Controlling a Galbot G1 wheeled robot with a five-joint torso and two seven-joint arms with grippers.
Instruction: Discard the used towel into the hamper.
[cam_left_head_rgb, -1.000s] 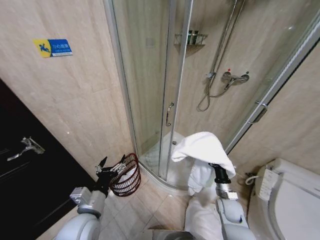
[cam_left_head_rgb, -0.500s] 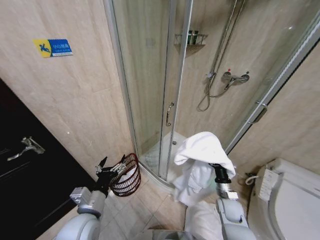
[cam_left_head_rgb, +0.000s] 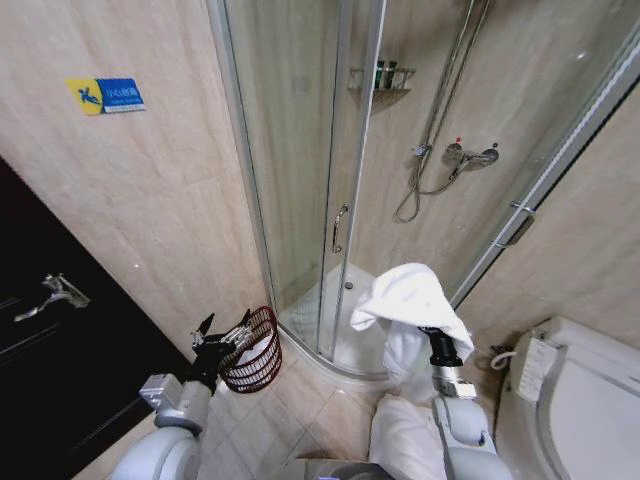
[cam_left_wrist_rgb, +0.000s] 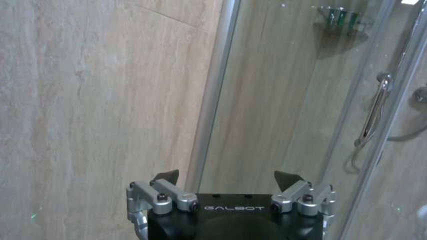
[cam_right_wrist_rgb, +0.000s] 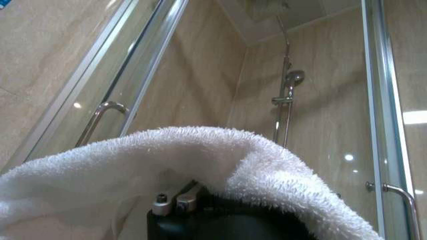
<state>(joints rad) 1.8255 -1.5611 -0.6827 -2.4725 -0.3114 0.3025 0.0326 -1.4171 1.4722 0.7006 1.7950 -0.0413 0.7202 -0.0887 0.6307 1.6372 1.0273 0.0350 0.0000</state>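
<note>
1. Nearest us, we see two arms: our left gripper (cam_left_head_rgb: 222, 338) is held up, about level, with its fingers spread wide and nothing between them, well above one hamper (cam_left_head_rgb: 253, 349).
2. Our right gripper (cam_left_head_rgb: 425, 322) is raised under one white towel (cam_left_head_rgb: 410, 296), which drapes over it; its jaws are closed on the cloth.
3. The hamper sits on the tiled floor (cam_left_head_rgb: 300, 405), against the wall.
4. Beyond stands one glass shower enclosure (cam_left_head_rgb: 330, 180).
</note>
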